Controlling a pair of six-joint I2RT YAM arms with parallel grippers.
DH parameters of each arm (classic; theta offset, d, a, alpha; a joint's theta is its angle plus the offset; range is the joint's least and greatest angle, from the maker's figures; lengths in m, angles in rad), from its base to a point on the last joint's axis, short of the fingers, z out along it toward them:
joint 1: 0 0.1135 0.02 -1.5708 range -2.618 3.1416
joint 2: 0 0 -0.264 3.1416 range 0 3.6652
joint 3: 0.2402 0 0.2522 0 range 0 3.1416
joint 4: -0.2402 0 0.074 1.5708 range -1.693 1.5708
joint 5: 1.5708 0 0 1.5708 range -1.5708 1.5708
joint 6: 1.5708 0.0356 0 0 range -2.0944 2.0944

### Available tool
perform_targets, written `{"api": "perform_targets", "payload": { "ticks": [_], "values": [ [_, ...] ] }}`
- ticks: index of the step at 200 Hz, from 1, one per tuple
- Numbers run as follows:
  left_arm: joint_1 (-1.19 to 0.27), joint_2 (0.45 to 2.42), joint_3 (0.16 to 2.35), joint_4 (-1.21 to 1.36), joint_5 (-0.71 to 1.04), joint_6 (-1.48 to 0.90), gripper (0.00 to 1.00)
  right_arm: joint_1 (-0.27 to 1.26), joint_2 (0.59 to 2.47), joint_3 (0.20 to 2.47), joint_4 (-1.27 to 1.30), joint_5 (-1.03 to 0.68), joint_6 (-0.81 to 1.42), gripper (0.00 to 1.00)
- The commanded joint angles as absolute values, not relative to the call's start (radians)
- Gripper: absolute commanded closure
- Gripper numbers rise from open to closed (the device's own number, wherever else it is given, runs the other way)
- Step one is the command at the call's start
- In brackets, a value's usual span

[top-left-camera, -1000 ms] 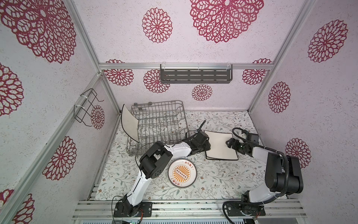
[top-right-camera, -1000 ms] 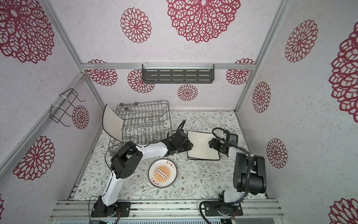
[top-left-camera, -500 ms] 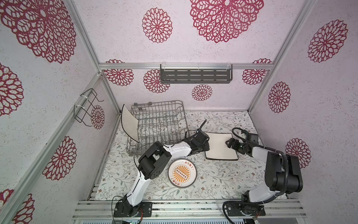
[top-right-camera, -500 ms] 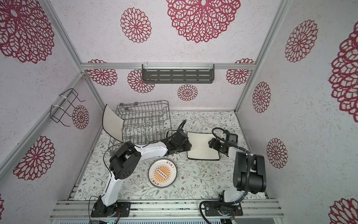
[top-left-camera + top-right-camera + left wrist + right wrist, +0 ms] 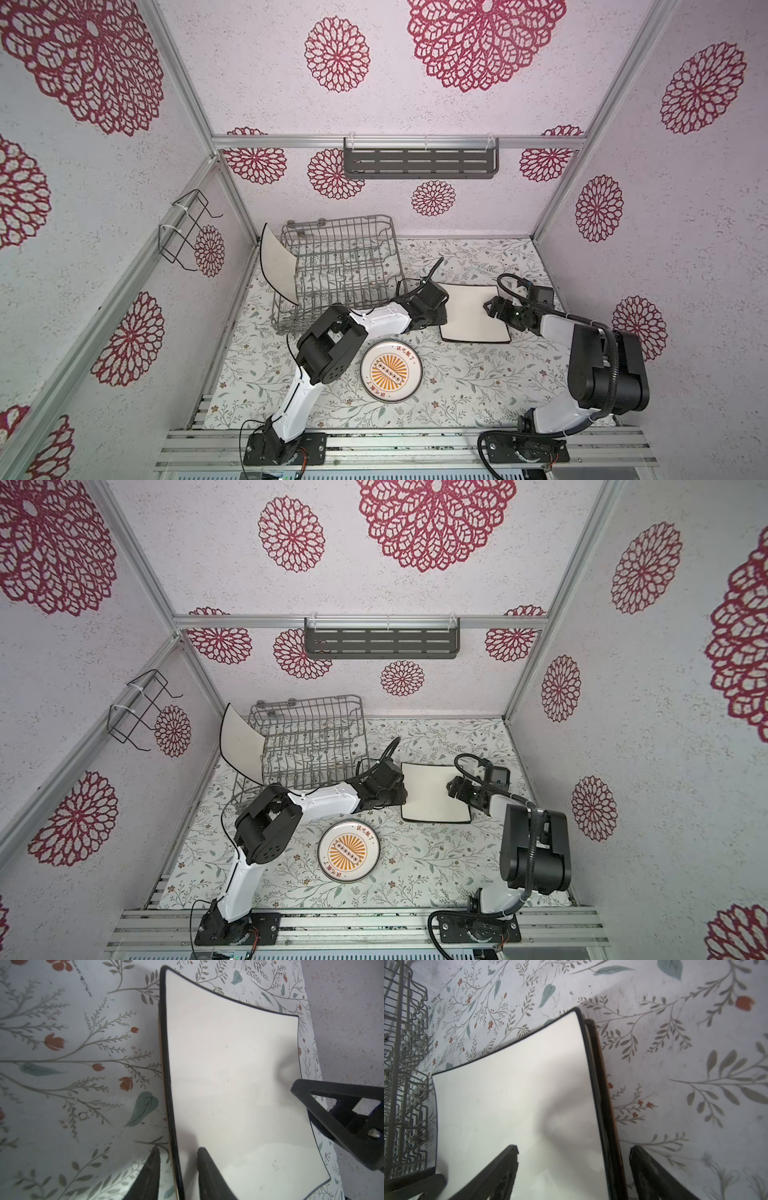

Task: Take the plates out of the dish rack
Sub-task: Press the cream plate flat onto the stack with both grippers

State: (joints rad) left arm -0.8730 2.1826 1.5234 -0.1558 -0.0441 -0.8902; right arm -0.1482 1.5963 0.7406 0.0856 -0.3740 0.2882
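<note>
In both top views the left gripper and the top stacked plate have shifted slightly since a second ago. The dish rack [image 5: 340,266] at the table's [image 5: 457,395] 10 o'clock holds one square white plate [image 5: 276,262], tilted at its 9 o'clock end, apparently inside. A round plate [image 5: 390,371] lies at 6 o'clock. The left gripper [image 5: 441,318] and right gripper [image 5: 489,307] flank the stacked plate [image 5: 469,320] at 3 o'clock.

Left wrist: narrowly parted fingers [image 5: 205,1169] straddle its black rim, unclamped.

Right wrist: the jaws gape across the opposite edge, with a brown plate [image 5: 604,1093] beneath.

Dish rack [image 5: 345,257] close beside left claw [image 5: 178,1150]
</note>
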Motion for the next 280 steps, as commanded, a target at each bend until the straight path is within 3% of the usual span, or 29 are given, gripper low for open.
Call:
{"api": "perform_targets", "payload": {
  "ticks": [1, 72, 192, 249, 280],
  "values": [
    [-0.88, 2.145, 1.549, -0.175, -0.067, -0.87, 0.71, -0.151, 1.594, 0.777, 0.089, -0.382, 0.267, 0.13],
    [-0.895, 2.149, 1.576, -0.19, -0.069, -0.841, 0.79, -0.152, 1.588, 0.784, 0.072, -0.357, 0.255, 0.13],
    [-0.907, 2.167, 1.608, -0.202, -0.06, -0.825, 0.81, -0.151, 1.586, 0.784, 0.061, -0.336, 0.25, 0.13],
    [-0.908, 2.164, 1.61, -0.211, -0.06, -0.824, 0.8, -0.152, 1.59, 0.782, 0.064, -0.333, 0.247, 0.13],
    [-0.907, 2.144, 1.609, -0.233, -0.078, -0.815, 0.7, -0.152, 1.578, 0.779, 0.073, -0.338, 0.244, 0.13]
  ]
}}
